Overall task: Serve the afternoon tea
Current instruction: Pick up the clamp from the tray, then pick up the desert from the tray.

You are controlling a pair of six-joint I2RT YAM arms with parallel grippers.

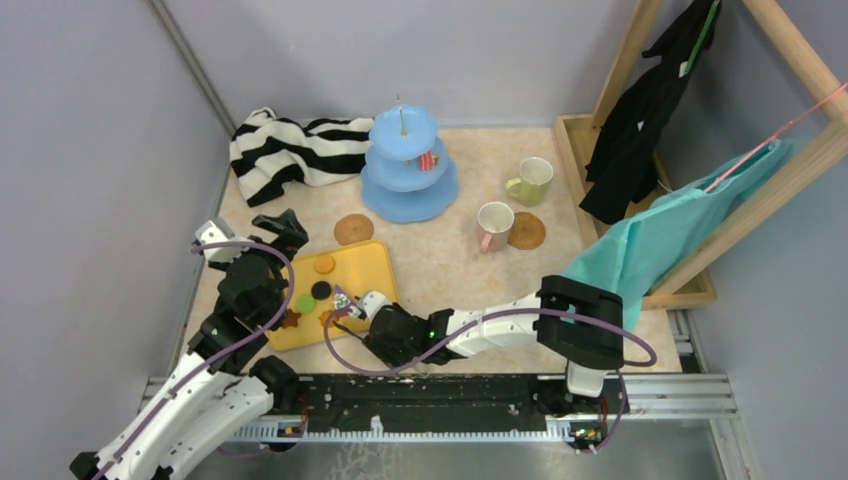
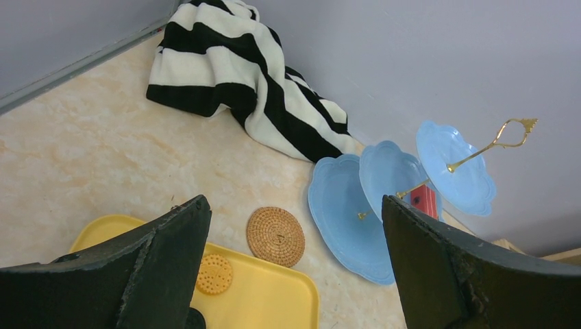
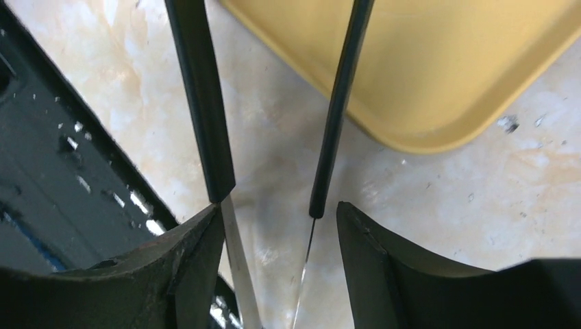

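The light-blue three-tier stand (image 1: 408, 165) stands at the back with a red cake slice (image 1: 428, 160) on its middle tier; it also shows in the left wrist view (image 2: 384, 199). The yellow-green cup (image 1: 530, 181) and the pink-handled cup (image 1: 493, 226) stand to its right, next to a cork coaster (image 1: 526, 231). The other coaster (image 1: 353, 229) touches the yellow tray (image 1: 370, 270), which holds several cookies (image 1: 324, 264). My left gripper (image 2: 294, 202) is open and empty above the tray's left end. My right gripper (image 3: 279, 205) grips black-tipped tongs (image 3: 205, 103) at the tray's near edge.
A black-and-white striped cloth (image 1: 290, 150) lies at the back left. A wooden rack (image 1: 640, 100) with a black garment and a teal cloth (image 1: 660, 240) stands at the right. The black base rail (image 1: 440, 395) runs along the near edge.
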